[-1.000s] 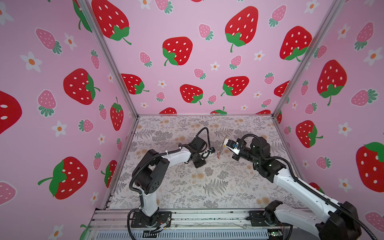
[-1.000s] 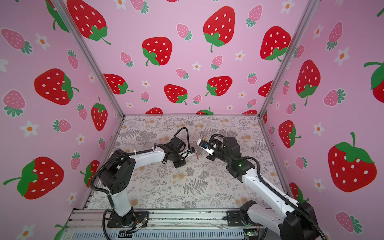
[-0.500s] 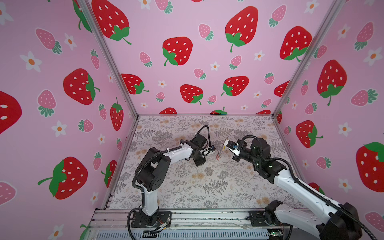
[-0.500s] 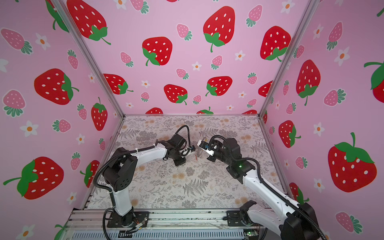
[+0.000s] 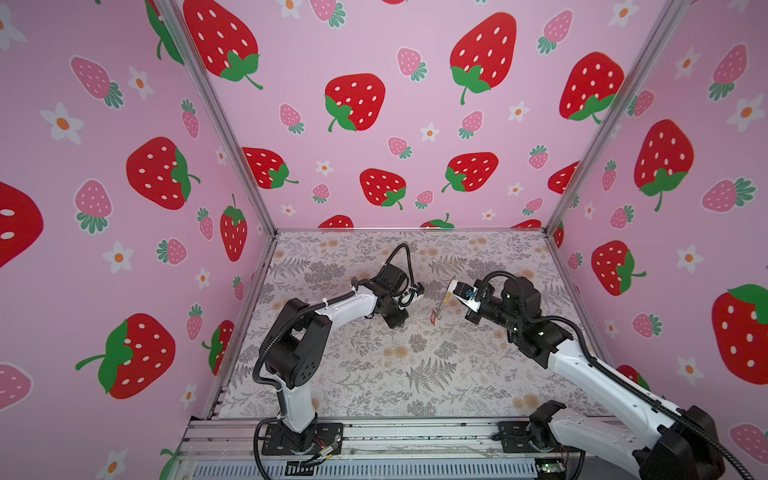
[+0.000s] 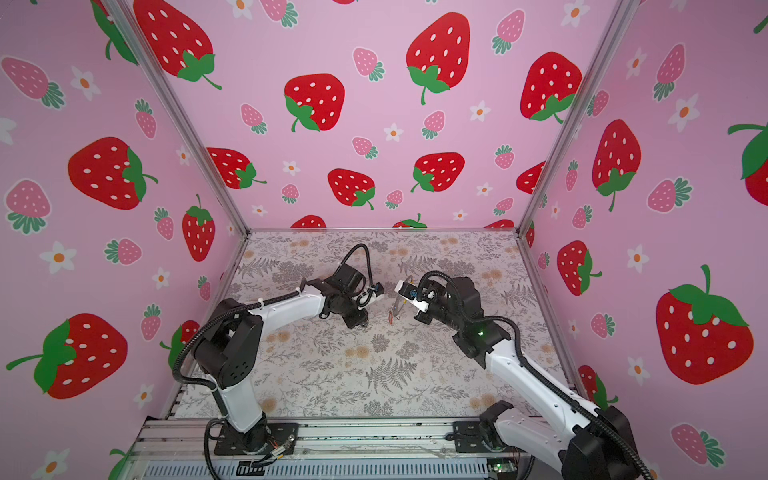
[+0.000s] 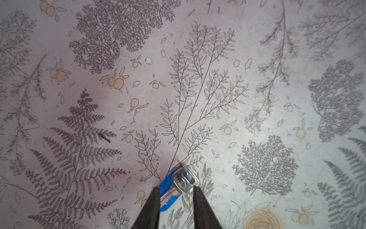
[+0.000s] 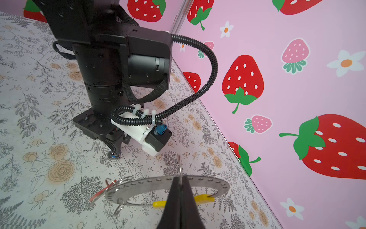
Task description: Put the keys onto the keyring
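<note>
Threading of the second key is looking like the step in hand. Right claw (image 8: pixel 180 179) is pinching the keyring (image 8: pixel 150 183), jaws pressed fully together on the grey band, and is holding the hoop in the air above the tabletop (image 8: pixel 29 138). The yellow segment (image 8: pixel 204 198) is sitting just beside the grip. Red-tagged key (image 8: pixel 99 195) is dangling from the hoop's far side by a small split ring (image 8: pixel 111 182), so it is appearing to be on already.

Left claw (image 7: pixel 176 188) is hovering low with its jaws partly open. Blue-tagged key (image 7: pixel 184 181) is lying flat on the tabletop between them, and nothing is visibly lifting it, so I am judging it as not gripped.

Next, the left claw is needing to close on that key, probably across the blue tag, and raise it. It is then needing to carry the key over to the hoop's opening, which I am guessing lies by the yellow segment. Both arms are having to line up closely, since the key is small and the band thin.
</note>
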`<action>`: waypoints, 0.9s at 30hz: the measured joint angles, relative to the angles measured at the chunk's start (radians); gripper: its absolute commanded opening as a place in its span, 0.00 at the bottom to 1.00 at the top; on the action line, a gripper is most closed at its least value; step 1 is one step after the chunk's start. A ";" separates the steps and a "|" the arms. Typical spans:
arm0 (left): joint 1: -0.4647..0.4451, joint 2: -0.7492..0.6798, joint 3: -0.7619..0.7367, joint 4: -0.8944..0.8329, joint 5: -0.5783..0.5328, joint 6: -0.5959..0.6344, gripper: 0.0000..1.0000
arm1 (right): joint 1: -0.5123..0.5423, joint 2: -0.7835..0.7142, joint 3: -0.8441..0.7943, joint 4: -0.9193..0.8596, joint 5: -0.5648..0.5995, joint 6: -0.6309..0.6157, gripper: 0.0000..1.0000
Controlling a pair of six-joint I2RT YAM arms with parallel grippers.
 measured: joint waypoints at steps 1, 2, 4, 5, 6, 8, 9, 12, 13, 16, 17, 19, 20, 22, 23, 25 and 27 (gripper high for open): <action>0.000 0.000 0.000 -0.002 0.001 -0.005 0.32 | 0.000 0.000 0.000 0.000 0.000 0.000 0.02; 0.000 0.001 0.000 -0.008 0.002 -0.009 0.32 | 0.000 0.000 -0.001 0.000 0.001 0.000 0.02; -0.003 0.004 0.001 -0.023 0.004 -0.021 0.32 | 0.000 0.000 -0.002 0.000 0.002 0.000 0.02; -0.003 0.005 0.002 -0.026 0.006 -0.027 0.32 | 0.000 0.000 -0.003 0.000 0.002 0.000 0.02; -0.003 0.008 0.003 -0.034 0.006 -0.032 0.32 | 0.000 0.000 -0.003 0.000 0.003 0.000 0.03; -0.007 0.018 0.012 -0.048 0.006 -0.043 0.32 | 0.000 0.000 -0.003 0.000 0.003 0.000 0.02; -0.010 0.026 0.019 -0.050 0.006 -0.050 0.32 | 0.000 0.000 -0.003 0.000 0.003 0.000 0.02; -0.018 0.053 0.029 -0.050 0.005 -0.066 0.32 | 0.000 0.000 -0.003 0.000 0.003 0.000 0.02; -0.021 0.059 0.030 -0.050 0.002 -0.071 0.32 | 0.000 0.000 -0.003 0.000 0.003 0.000 0.02; -0.027 0.073 0.030 -0.053 -0.003 -0.085 0.32 | 0.000 0.000 -0.003 0.000 0.003 0.000 0.02; -0.029 0.075 0.031 -0.056 -0.004 -0.089 0.32 | 0.000 0.000 -0.003 0.000 0.003 0.000 0.02; -0.030 0.076 0.034 -0.058 -0.009 -0.096 0.32 | 0.000 0.000 -0.003 0.000 0.003 0.000 0.02; -0.030 0.076 0.037 -0.059 -0.010 -0.101 0.31 | 0.000 0.000 -0.003 0.000 0.003 0.000 0.02; -0.030 0.076 0.044 -0.059 -0.011 -0.107 0.31 | 0.000 0.000 -0.003 0.000 0.003 0.000 0.02; -0.030 0.077 0.049 -0.060 -0.020 -0.110 0.30 | 0.000 0.000 -0.003 0.000 0.003 0.000 0.02; -0.030 0.084 0.061 -0.060 -0.026 -0.114 0.28 | 0.000 0.000 -0.003 0.000 0.003 0.000 0.02; -0.030 0.095 0.072 -0.060 -0.029 -0.117 0.27 | 0.000 0.000 -0.003 0.000 0.003 0.000 0.02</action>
